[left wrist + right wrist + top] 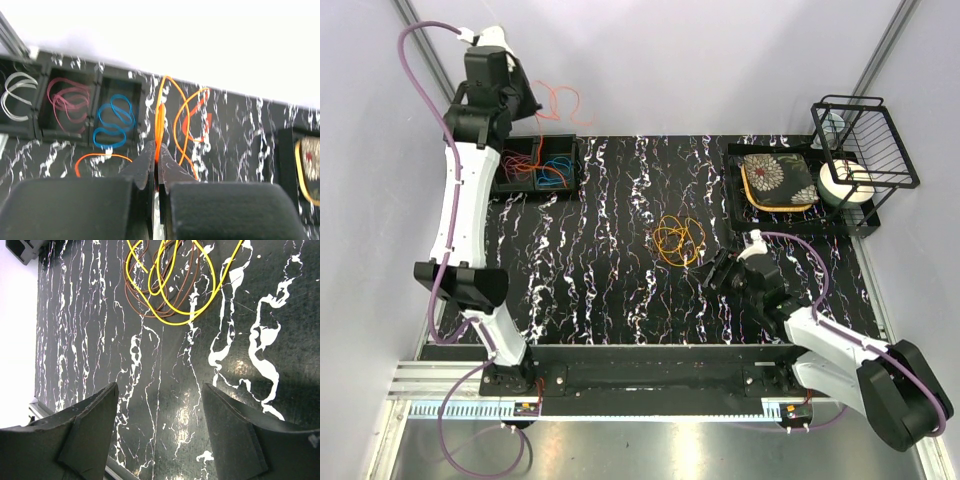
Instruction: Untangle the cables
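Cable sort: left end effector (pixel 157 152) was pinched shut on thin orange wire loops (pixel 167 110); right end effector (pixel 160 425) was wide open, holding nothing.
Orange loops sat at the far-left corner, just beside the black divided tray (pixel 578 165), which held whitish-grey loops (pixel 17 95), red loops (pixel 70 100) and blue loops (pixel 115 120) in separate compartments. Right end effector hovered over the black white-veined worktop (pixel 620 300), near a yellow-and-brown wire tangle (pixel 678 240) lying mid-worktop.
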Motion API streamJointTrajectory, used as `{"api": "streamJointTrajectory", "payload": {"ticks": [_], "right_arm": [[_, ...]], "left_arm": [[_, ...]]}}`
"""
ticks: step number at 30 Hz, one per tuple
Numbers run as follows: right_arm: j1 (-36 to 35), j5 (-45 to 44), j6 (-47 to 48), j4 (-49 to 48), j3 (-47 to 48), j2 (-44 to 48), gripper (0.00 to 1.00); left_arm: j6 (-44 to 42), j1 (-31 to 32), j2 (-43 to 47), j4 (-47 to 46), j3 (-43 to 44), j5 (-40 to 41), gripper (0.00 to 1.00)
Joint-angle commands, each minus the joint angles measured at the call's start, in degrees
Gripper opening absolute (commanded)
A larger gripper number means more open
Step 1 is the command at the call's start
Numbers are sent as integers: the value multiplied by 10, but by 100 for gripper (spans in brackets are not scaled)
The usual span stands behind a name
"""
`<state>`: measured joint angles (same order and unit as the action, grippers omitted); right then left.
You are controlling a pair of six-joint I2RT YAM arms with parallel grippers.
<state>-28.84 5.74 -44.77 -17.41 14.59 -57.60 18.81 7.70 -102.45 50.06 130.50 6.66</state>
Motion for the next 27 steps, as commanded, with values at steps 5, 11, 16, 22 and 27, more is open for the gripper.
{"api": "streamJointTrajectory", "payload": {"ticks": [5, 11, 16, 22, 27], "right_arm": [[15, 23, 10, -35, 29, -24, 72], [27, 38, 11, -38, 40, -49, 71], [39, 51, 9, -39, 46, -62, 71], [47, 64, 7, -45, 48, -73, 70], [54, 74, 6, -49, 49, -80, 70]], "left_arm": [[3, -46, -53, -196, 20, -47, 0], [33, -60, -118, -294, 29, -61, 0], [31, -60, -167, -326, 44, -49, 0], [32, -60, -192, -374, 3, -56, 0], [42, -60, -205, -407, -22, -97, 0]]}}
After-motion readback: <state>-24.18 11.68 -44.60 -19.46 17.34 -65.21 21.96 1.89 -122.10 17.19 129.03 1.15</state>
